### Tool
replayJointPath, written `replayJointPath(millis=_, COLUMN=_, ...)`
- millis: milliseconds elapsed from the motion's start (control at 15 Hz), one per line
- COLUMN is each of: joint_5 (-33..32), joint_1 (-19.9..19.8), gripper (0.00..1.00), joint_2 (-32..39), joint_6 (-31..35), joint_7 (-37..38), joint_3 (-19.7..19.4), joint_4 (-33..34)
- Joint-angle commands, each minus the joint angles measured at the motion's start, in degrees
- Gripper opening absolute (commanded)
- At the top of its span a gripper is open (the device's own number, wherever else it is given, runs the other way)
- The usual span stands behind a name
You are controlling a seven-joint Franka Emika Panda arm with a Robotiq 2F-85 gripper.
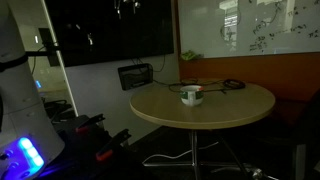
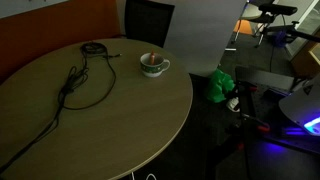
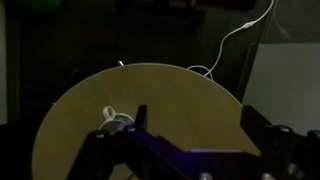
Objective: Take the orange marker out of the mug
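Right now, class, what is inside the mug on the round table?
The orange marker sits in the mug. Its lower part and the mug's bottom are hidden by the mug's wall.

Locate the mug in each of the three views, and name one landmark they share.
In an exterior view: the mug stands mid-picture on the round tan table.
In an exterior view: the mug is upper centre, right of the black cable.
Wrist view: the mug is lower left, on the table's left half.
Shared landmark: the round tan table.
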Motion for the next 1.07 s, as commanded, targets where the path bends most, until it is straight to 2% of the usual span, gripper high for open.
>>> replayJointPath(millis=0, joint_5=0.1, joint_1=-0.5, gripper=1.0, joint_2=0.0, joint_6=-0.1, joint_7=-0.1, joint_3=0.4, joint_4=0.1)
replayJointPath(millis=133, joint_5=0.1, joint_1=-0.4, gripper=1.0, joint_2=0.0, joint_6=-0.1, joint_7=-0.1, joint_3=0.4, joint_4=0.1)
replayJointPath(millis=267, joint_5=-1.2, joint_1=0.0, gripper=1.0, joint_2=0.3, joint_6=1.7, joint_7=-3.1, joint_3=0.4, joint_4=-0.5)
replayJointPath(millis=600, joint_5=-6.3, joint_1=0.9, gripper=1.0, joint_2=4.3, joint_6=13.2, joint_7=-17.6, joint_3=-0.8, joint_4=-4.3)
replayJointPath(millis=1000, joint_5=-14.1, joint_1=-0.3, gripper=1.0, joint_2=15.8, joint_6=25.7, joint_7=-34.4, joint_3=-2.9, joint_4=-6.0)
